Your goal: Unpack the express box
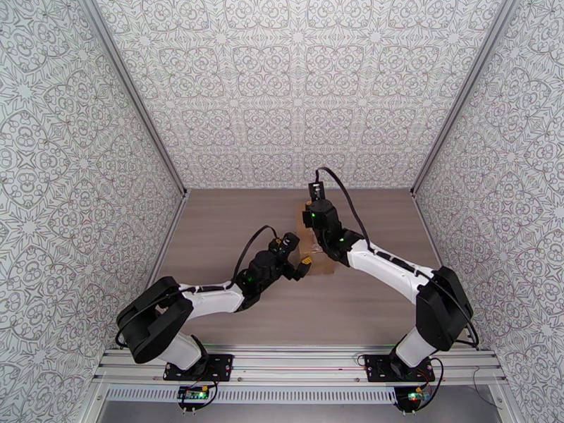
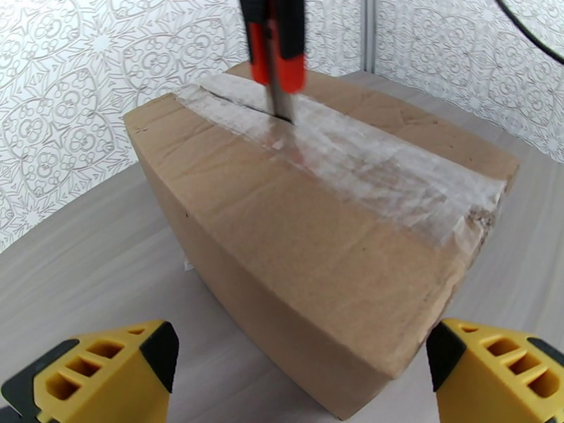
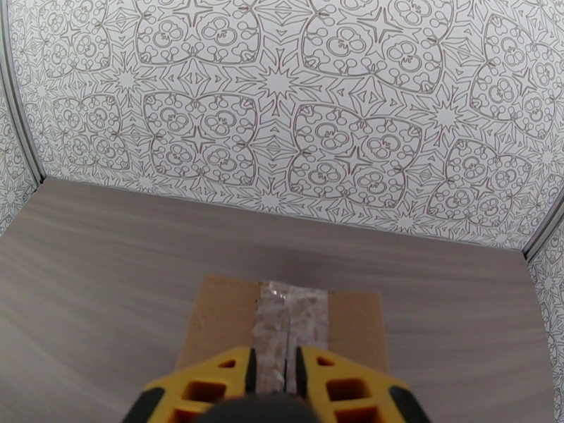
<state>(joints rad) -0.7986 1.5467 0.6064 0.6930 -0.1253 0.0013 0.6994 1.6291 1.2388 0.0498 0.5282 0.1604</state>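
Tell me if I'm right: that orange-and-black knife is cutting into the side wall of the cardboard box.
No. The knife is cutting into the taped seam on top of the cardboard box, not its side wall. The left wrist view shows its blade standing in the tape.

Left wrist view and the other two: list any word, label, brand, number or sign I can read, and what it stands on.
No text can be read anywhere.
express box: bare brown cardboard, no print or label on the faces that show.
tape: clear, unprinted.
utility knife: red and black, no legible marking.
boards at the arm bases: too small to read.
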